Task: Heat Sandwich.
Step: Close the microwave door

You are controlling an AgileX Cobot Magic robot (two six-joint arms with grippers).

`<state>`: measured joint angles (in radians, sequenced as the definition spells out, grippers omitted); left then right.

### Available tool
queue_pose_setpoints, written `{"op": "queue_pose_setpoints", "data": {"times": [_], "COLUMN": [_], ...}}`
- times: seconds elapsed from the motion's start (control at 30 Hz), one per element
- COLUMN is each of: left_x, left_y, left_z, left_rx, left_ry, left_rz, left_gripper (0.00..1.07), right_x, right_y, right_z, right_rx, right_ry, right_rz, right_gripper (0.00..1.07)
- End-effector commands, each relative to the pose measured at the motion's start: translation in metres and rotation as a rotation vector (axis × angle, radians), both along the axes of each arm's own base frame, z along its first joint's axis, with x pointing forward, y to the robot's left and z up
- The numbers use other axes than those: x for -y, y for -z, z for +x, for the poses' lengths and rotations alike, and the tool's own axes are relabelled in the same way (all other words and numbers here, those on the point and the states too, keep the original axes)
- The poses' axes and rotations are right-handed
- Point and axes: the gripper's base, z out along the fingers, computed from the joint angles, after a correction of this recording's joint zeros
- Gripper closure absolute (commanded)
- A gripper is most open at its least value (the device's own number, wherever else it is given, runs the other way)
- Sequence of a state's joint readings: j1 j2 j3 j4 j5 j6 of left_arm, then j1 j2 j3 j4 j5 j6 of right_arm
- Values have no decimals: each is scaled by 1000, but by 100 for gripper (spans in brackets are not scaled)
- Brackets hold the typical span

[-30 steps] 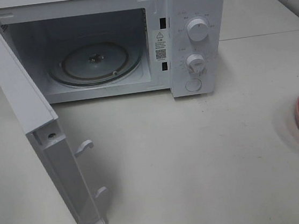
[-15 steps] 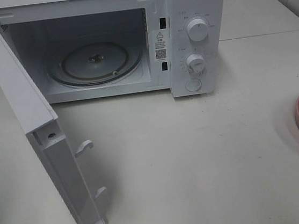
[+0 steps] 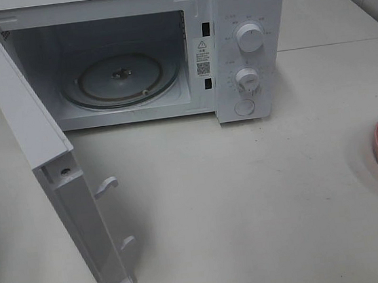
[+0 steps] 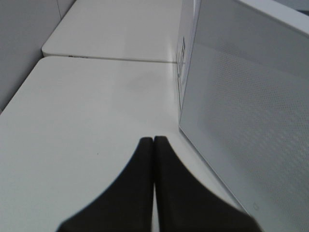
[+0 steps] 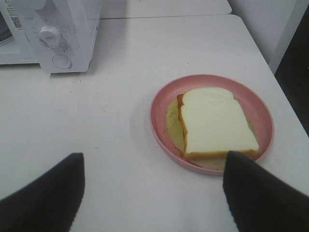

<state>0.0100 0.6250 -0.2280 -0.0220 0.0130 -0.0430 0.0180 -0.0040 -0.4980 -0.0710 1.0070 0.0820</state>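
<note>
Sandwich point(image 5: 217, 123) lying on a pink plate point(image 5: 159, 104) near the bench's point(image 3: 250, 196) right edge, right hand point(image 5: 152, 191) hanging above with fingers spread wide, left hand point(image 4: 153, 145) pressed closed and gripping nothing beside the microwave's point(image 3: 242, 12) open door point(image 3: 38, 138)

A white microwave point(image 3: 165, 48) stands on a white table point(image 3: 250, 196) with its door point(image 3: 48, 164) swung wide open, a glass turntable point(image 3: 120, 77) inside, two round dials point(image 3: 250, 37) on its front panel, and a pink plate point(image 5: 212, 123) off to the right.
</note>
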Motion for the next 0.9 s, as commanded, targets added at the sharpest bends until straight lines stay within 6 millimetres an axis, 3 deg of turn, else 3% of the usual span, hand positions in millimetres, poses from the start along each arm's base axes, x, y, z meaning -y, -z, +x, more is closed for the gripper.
{"op": "queue_pose_setpoints", "data": {"times": [0.03, 0.5, 0.9], "left_x": [-1, 3, 32], "left_y": [0, 28, 46], "left_z": [7, 50, 74], "left_rx": [86, 109, 135], "left_ry": [-5, 48, 306], "left_rz": [2, 14, -18], "left_gripper": [107, 107, 107], "right_x": [0, 0, 0], "right_y": [-1, -1, -1], "right_z": [-4, -4, -4], "right_rx": [37, 37, 37], "right_ry": [0, 0, 0], "right_rz": [-8, -9, -9], "right_gripper": [31, 31, 31]}}
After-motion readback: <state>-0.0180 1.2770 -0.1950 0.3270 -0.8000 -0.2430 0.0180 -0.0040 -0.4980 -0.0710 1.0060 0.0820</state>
